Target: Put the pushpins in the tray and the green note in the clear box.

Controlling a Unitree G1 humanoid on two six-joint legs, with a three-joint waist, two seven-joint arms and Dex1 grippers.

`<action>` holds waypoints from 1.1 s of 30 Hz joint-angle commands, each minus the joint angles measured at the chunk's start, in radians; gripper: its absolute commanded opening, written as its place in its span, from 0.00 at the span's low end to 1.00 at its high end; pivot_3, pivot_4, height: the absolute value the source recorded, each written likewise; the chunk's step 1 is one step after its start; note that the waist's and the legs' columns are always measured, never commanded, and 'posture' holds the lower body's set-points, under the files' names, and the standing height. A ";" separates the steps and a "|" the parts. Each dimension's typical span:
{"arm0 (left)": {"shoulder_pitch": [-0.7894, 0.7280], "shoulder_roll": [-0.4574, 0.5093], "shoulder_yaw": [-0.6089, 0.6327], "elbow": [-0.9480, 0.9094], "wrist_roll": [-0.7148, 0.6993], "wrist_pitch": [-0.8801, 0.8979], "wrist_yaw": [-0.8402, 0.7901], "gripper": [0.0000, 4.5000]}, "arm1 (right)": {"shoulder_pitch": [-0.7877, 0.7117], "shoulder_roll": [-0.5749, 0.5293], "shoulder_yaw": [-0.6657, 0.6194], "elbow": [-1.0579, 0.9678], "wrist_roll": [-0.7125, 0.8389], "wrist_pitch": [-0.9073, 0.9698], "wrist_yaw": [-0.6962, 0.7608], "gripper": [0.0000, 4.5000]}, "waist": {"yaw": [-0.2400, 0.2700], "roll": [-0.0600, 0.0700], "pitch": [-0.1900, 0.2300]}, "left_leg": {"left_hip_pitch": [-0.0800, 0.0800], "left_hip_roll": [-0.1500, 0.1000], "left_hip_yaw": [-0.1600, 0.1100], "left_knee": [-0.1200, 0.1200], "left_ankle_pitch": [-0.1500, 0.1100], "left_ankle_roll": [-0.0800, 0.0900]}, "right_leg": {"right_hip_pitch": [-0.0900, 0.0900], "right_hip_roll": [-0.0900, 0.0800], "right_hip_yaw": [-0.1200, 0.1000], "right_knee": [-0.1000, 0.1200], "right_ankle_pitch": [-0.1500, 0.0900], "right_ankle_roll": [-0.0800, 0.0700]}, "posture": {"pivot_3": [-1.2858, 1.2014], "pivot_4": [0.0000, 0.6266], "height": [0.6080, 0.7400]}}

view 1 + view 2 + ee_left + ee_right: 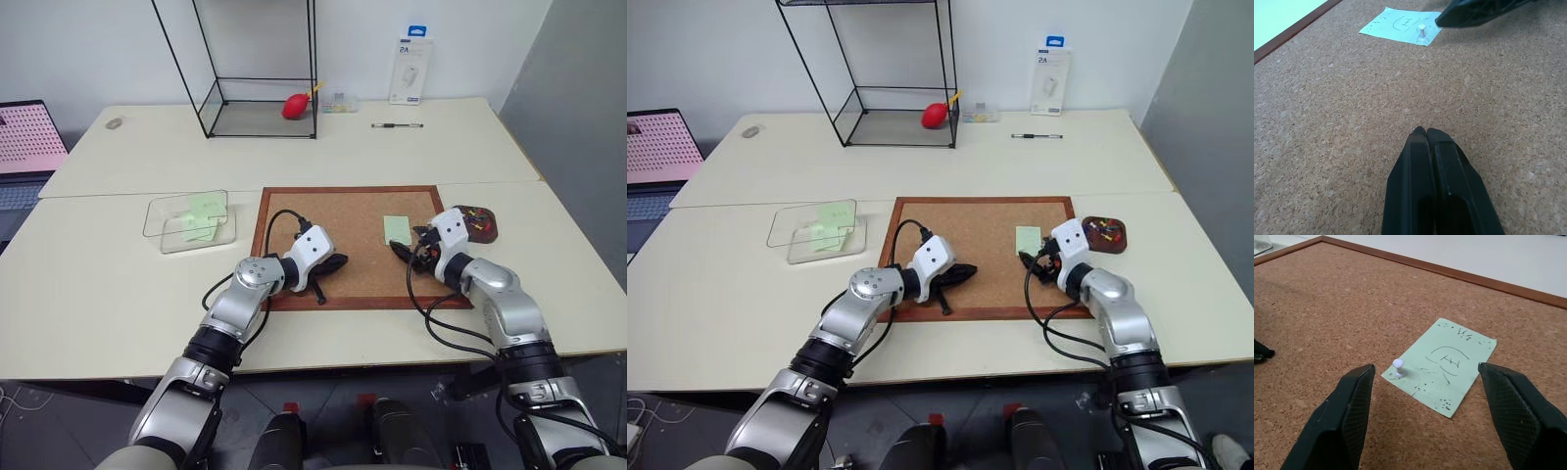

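At centre right of the corkboard (343, 245), the thin, floppy green note (1442, 364) stays pinned; right gripper (1432, 418) wide, left gripper (1425, 133) closed empty, so pluck the pin (1398, 367) by its head.

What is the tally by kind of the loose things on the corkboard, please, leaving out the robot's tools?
Green note: 1
White pushpin: 1
Total on the corkboard: 2
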 commanded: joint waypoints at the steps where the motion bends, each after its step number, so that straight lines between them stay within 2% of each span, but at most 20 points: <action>1: 0.031 0.032 0.008 0.043 0.025 0.042 0.002 0.00 | -0.056 0.017 0.003 0.041 -0.020 -0.050 -0.016 0.73 | 0.000 0.000 0.000 | 0.000 0.000 0.000 0.000 0.000 0.000 | 0.000 0.000 0.000 0.000 0.000 0.000 | 0.52 0.24 1.00; 3: 0.032 0.031 0.008 0.044 0.027 0.040 0.003 0.00 | -0.067 0.024 0.005 0.070 -0.033 -0.060 -0.020 0.71 | 0.000 0.000 0.000 | 0.000 0.000 0.000 0.000 0.000 0.000 | 0.000 0.000 0.000 0.000 0.000 0.000 | 0.52 0.24 1.00; 4: 0.032 0.031 0.008 0.044 0.027 0.040 0.004 0.00 | -0.070 0.025 0.007 0.080 -0.038 -0.063 -0.020 0.64 | 0.000 0.000 0.000 | 0.000 0.000 0.000 0.000 0.000 0.000 | 0.000 0.000 0.000 0.000 0.000 0.000 | 0.52 0.24 1.00; 12: 0.035 0.033 0.007 0.042 0.030 0.038 0.004 0.00 | -0.069 0.022 0.021 0.096 -0.056 -0.080 -0.007 0.34 | 0.000 0.000 0.000 | 0.000 0.000 0.000 0.000 0.000 0.000 | 0.000 0.000 0.000 0.000 0.000 0.000 | 0.52 0.24 1.00; 19: 0.035 0.033 0.006 0.043 0.029 0.034 0.002 0.00 | -0.060 0.021 0.013 0.070 -0.043 -0.066 0.014 0.01 | 0.000 0.000 0.000 | 0.000 0.000 0.000 0.000 0.000 0.000 | 0.000 0.000 0.000 0.000 0.000 0.000 | 0.52 0.24 1.00; 27: 0.020 0.023 0.018 0.056 0.020 0.034 0.007 0.00 | -0.065 0.002 0.004 -0.044 -0.007 -0.047 0.065 0.00 | 0.000 0.000 0.000 | 0.000 0.000 -0.001 0.000 0.000 0.000 | 0.000 0.000 0.000 0.000 0.000 0.000 | 0.52 0.24 1.00; 33: -0.027 0.003 0.070 0.033 -0.026 0.069 0.032 0.00 | -0.074 -0.057 0.027 -0.169 -0.015 -0.062 0.121 0.00 | 0.002 0.000 0.000 | 0.000 0.000 -0.001 0.000 0.000 0.000 | 0.000 0.000 0.000 0.000 0.000 0.000 | 0.52 0.24 1.00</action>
